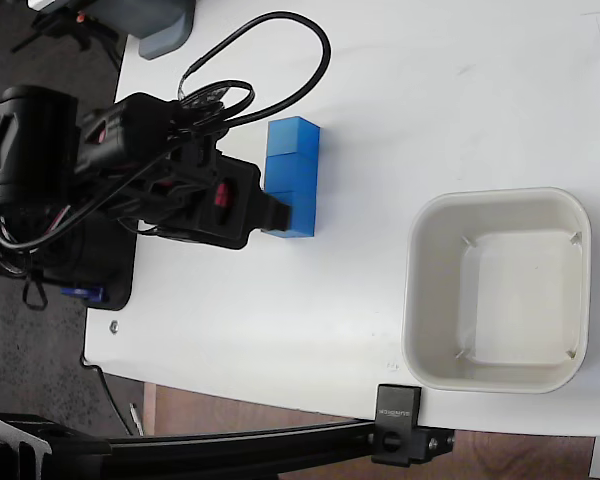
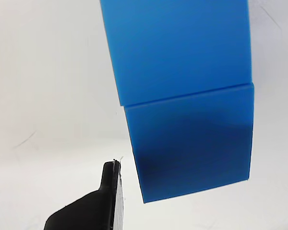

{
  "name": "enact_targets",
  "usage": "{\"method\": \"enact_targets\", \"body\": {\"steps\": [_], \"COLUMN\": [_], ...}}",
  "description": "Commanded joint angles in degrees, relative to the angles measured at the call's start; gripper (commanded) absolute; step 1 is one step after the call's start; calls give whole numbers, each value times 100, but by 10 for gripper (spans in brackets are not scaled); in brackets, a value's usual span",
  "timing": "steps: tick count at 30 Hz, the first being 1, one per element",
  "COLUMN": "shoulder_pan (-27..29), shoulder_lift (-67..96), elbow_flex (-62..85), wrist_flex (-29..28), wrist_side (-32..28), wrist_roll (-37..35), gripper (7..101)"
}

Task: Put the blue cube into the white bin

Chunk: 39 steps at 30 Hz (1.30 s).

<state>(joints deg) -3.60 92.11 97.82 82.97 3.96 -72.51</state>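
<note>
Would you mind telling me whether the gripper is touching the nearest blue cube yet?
Cannot tell. In the wrist view, white table shows between the one visible finger and the blue cube; the other finger is out of frame. In the fixed view, the gripper overlaps the cube.

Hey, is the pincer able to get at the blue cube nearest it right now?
Probably yes. The pincer sits right at the end cube of the row, with nothing between them; one finger shows just beside its face. The second finger is out of view.

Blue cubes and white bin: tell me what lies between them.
Nothing: in the fixed view, only bare white table separates the row of blue cubes from the white bin.
</note>
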Motion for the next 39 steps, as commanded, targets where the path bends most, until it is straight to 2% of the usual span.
{"method": "enact_targets", "body": {"steps": [1, 11, 24, 39], "shoulder_pan": [18, 18, -18, -62], "shoulder_lift": [158, 9, -132, -272], "elbow_flex": [-123, -79, -167, -185], "wrist_flex": [-114, -185, 35, -229], "wrist_side": [0, -44, -44, -88], "wrist_roll": [18, -44, 26, -79], "gripper": [1003, 1003, 1003, 1000]}}
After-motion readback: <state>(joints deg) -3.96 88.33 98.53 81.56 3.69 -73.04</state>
